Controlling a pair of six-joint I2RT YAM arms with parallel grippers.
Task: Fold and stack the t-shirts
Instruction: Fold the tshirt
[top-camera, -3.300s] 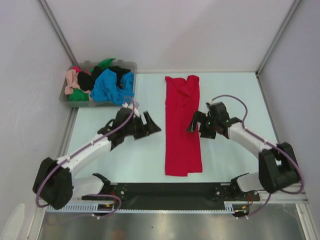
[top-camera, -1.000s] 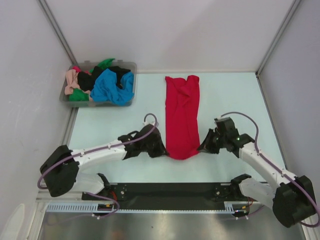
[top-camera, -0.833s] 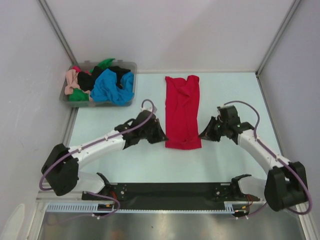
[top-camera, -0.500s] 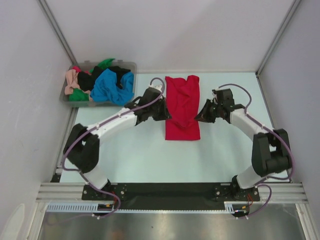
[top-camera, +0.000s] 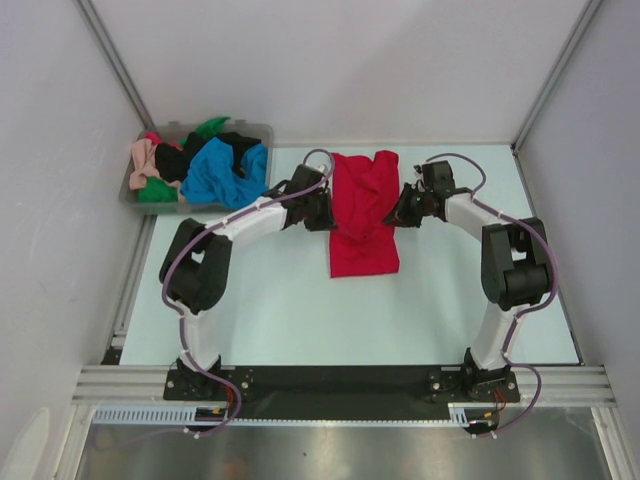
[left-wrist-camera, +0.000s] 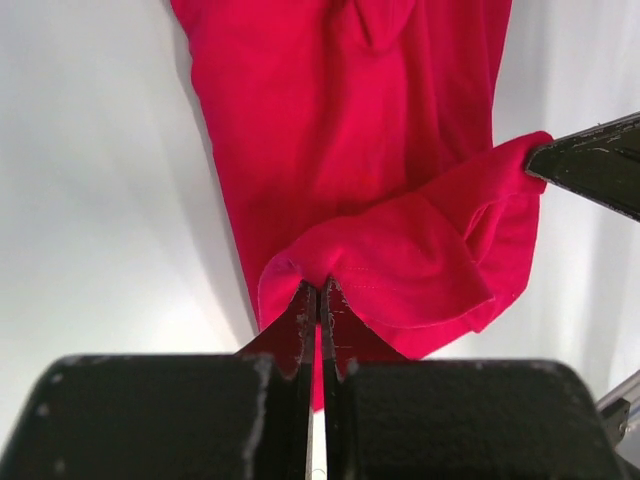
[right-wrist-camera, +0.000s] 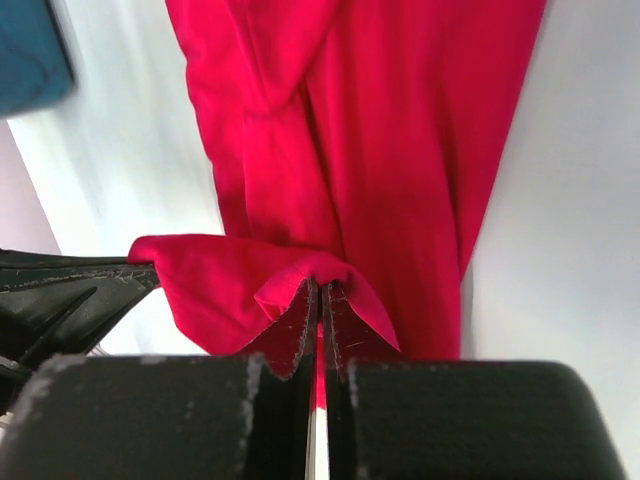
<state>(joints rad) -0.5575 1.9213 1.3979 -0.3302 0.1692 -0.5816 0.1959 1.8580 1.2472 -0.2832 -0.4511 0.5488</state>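
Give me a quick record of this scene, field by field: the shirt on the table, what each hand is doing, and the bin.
Red t-shirt: lengthwise on the table, near hem lifted and doubled back over the rest
Left hand: shut on the hem's left corner
Right hand: shut on the hem's right corner
Fold: not yet laid flat
Bin: far left corner, holds the other shirts, crumpled: blue, black, green, peach-pink
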